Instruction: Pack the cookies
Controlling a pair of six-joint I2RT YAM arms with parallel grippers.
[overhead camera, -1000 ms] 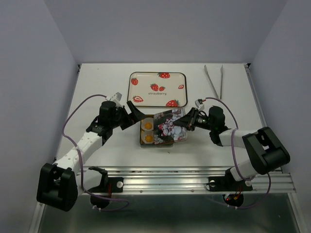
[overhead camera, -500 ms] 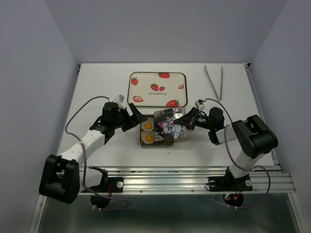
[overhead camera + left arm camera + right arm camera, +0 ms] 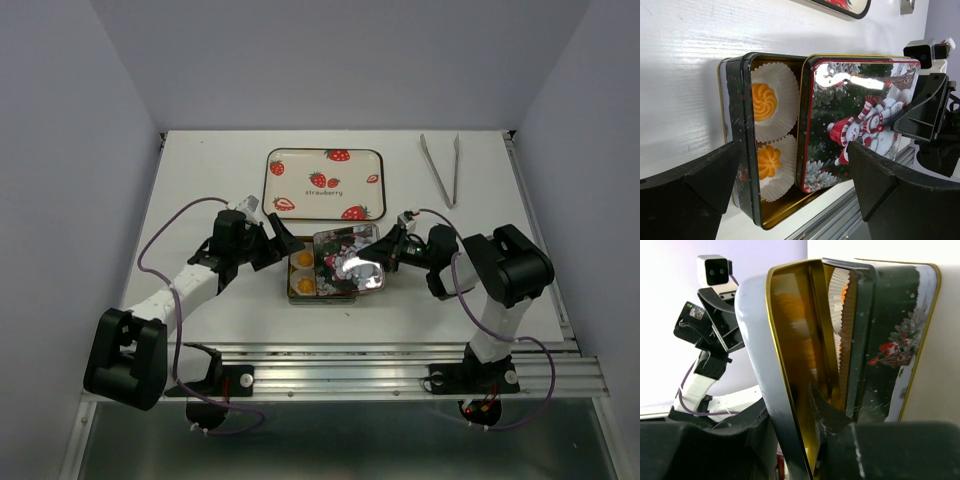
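Observation:
A dark Christmas tin [image 3: 294, 297] sits at mid-table. Two orange cookies [image 3: 302, 259] in white paper cups show in its left half [image 3: 763, 101]. A snowman lid [image 3: 348, 258] lies tilted over the tin's right half [image 3: 855, 115]. My right gripper [image 3: 384, 249] is shut on the lid's right rim; in the right wrist view the lid's rim [image 3: 760, 340] stands between the fingers of that gripper [image 3: 805, 425], one outside, one on the gold inside. My left gripper [image 3: 282, 244] is wide open at the tin's left wall, and in its own view the left gripper [image 3: 792, 155] spans the tin [image 3: 735, 130], holding nothing.
A strawberry-printed tray [image 3: 325, 183] lies behind the tin. Metal tongs [image 3: 445, 168] rest at the back right. The aluminium rail [image 3: 400, 365] runs along the table's near edge.
The lid has tipped lower over the tin and now catches the light. The right arm has folded in closer to the tin. The left gripper stays open beside the tin.

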